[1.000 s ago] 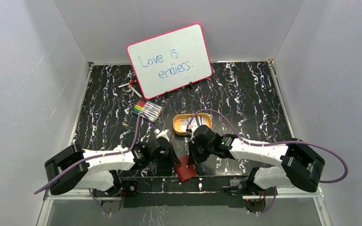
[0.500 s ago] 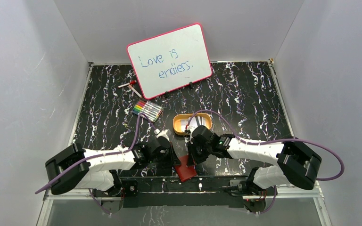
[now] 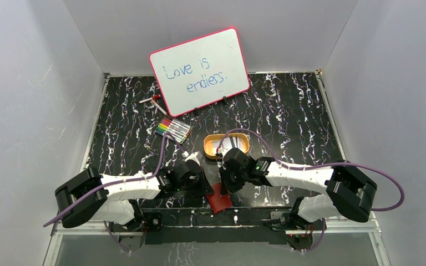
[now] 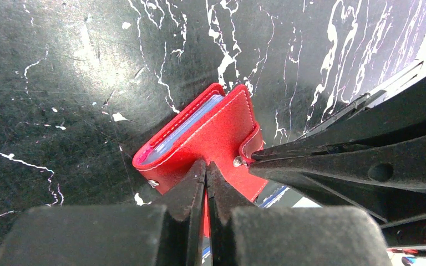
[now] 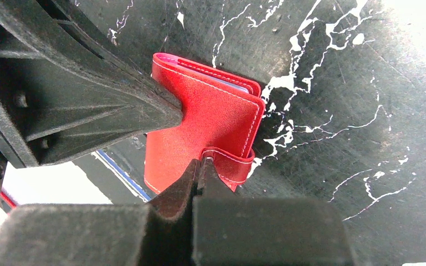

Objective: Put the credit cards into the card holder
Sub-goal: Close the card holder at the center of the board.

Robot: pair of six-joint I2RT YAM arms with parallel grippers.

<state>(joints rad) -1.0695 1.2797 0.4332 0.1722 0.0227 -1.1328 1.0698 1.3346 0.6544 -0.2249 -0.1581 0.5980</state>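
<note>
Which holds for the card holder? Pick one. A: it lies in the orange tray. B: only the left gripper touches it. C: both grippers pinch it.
C: the left gripper is shut on the card holder, the right gripper on its snap tab.

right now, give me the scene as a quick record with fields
card holder: red, folded, between the two grippers
left gripper: shut on the holder's cover edge
right gripper: shut on the holder's snap tab
credit cards: pale, lying in the orange tray beyond the grippers
background: marker set and whiteboard farther back
</note>
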